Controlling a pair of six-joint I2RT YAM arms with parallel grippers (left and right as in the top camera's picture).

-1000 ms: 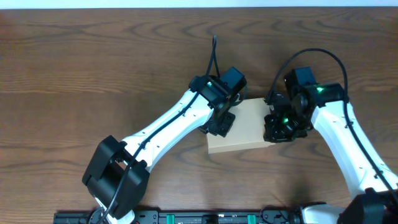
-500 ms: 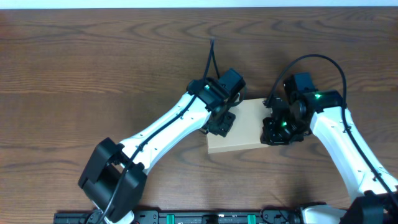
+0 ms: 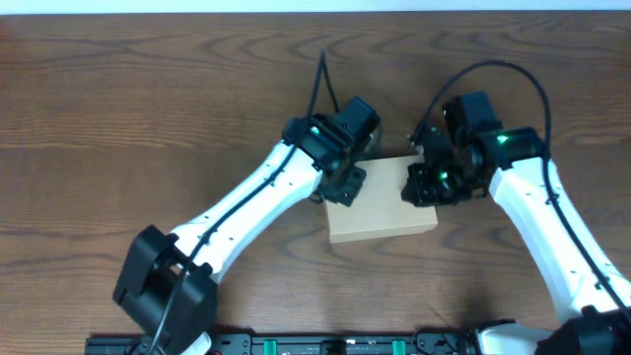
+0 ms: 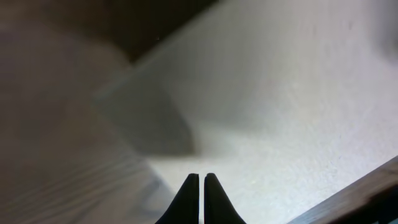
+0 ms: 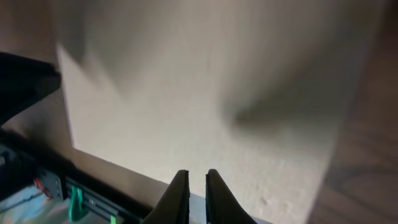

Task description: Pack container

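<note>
The container (image 3: pixel 380 215) is a plain tan cardboard box lying in the middle of the table with its lid flat down. My left gripper (image 3: pixel 347 187) hangs over its far left corner, and in the left wrist view the two black tips (image 4: pixel 201 177) are pressed together over the pale lid (image 4: pixel 292 93). My right gripper (image 3: pixel 416 189) is over the far right part of the lid. Its tips (image 5: pixel 197 174) stand a sliver apart with nothing between them, above the box top (image 5: pixel 199 93). Whether either gripper touches the lid cannot be told.
Dark wood table (image 3: pixel 148 118) lies all round the box. A black rail with green clips (image 3: pixel 325 345) runs along the front edge and shows in the right wrist view as the rail (image 5: pixel 74 202). The left arm's black body (image 5: pixel 22 81) is close on that side.
Both grippers have shifted toward the far side of the box and slightly left, uncovering more of the lid. The box has stayed in place.
</note>
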